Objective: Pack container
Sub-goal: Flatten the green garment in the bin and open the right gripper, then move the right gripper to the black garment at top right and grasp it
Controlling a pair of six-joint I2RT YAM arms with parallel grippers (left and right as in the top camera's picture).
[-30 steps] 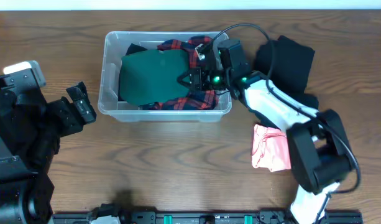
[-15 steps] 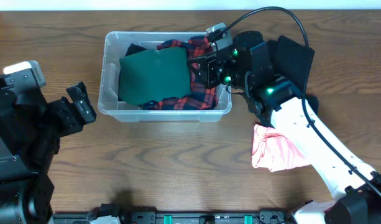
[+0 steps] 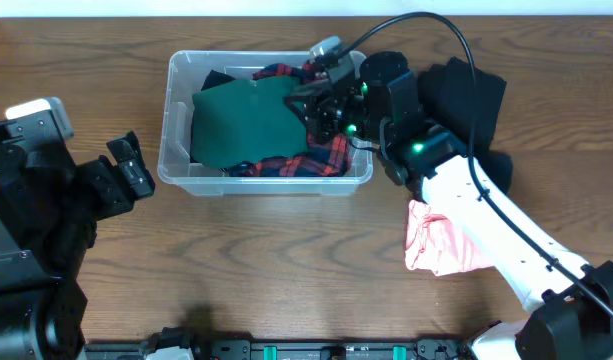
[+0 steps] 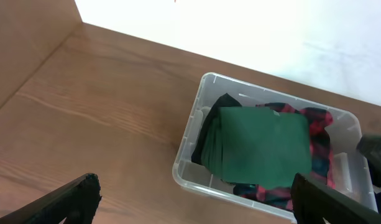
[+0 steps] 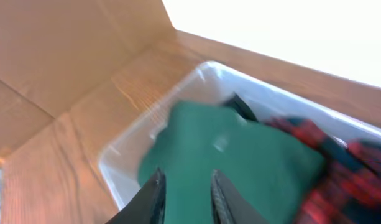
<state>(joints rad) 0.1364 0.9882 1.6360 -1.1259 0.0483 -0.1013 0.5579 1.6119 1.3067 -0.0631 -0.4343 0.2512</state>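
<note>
subject: the container (image 3: 172, 120), a clear plastic tub, stands on the wooden surface (image 3: 286, 260) left of centre, long side toward the camera. it is open-topped and well filled.

handling, as judged: thin moulded plastic, so likely light in itself and only modestly heavier with cloth inside. the walls look smooth and probably slippery, and liable to flex if squeezed mid-span. the rimmed edge is the soundest place to take hold, preferably near a rounded corner where it is stiffest. the contents are soft and would compress under a downward press.

fingers: the right fingers (image 5: 154, 196) hover over the right half of the tub, slightly spread with only the green garment (image 3: 248, 118) visible in the gap below, pinching nothing. the left fingers (image 4: 75, 196) are spread wide and empty, parked well left of the tub.

count:
- containers: one.
- garments inside: three visible, namely the green one on top, a red plaid garment (image 3: 326, 158) beneath it and a black garment (image 3: 218, 79) at the far left corner.
- garments outside: a black pile (image 3: 471, 95) to the right of the tub, piece count unclear, and one pink garment (image 3: 436, 240) nearer the front.
</note>
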